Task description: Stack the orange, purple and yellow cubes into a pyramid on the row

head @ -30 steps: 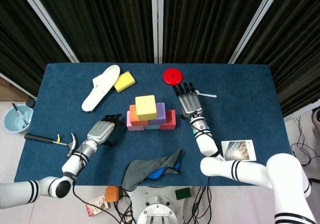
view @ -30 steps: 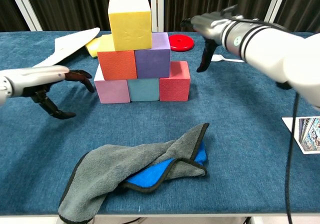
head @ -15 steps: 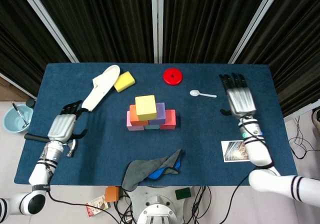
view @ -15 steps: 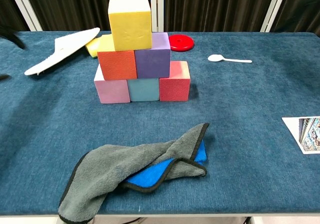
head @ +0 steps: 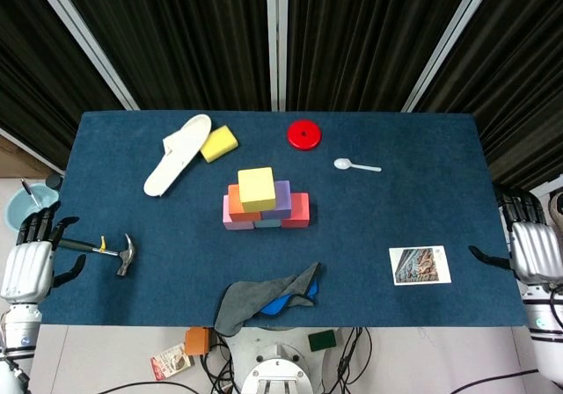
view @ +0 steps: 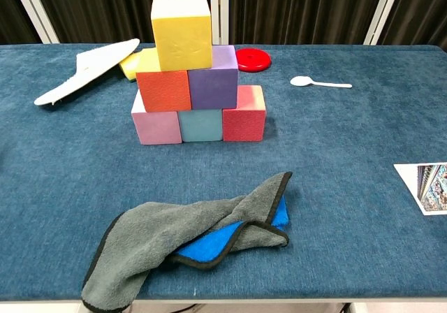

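Head view: pyramid done mid-tabletop (head: 422,148), yellow cube (head: 256,188) atop orange cube (head: 236,197) and purple cube (head: 282,195). Left hand (head: 24,266) and right hand (head: 532,251) sat off the edges, fingers spread, empty; best kept clear.

Head view: high above the near edge, looking steeply down. Takes in the whole blue table (head: 422,209), the dark curtains behind it and floor at both sides.

Chest view: lower, well above the tabletop at the near edge, angled down across the table toward the far curtains. Sits much closer to the surface.

Shared: the block pyramid (head: 265,200) (view: 198,75), grey cloth (head: 264,295) (view: 188,233), white spoon (head: 355,165) (view: 320,83), red disc (head: 303,134) (view: 253,59), photo card (head: 420,265) (view: 426,187).
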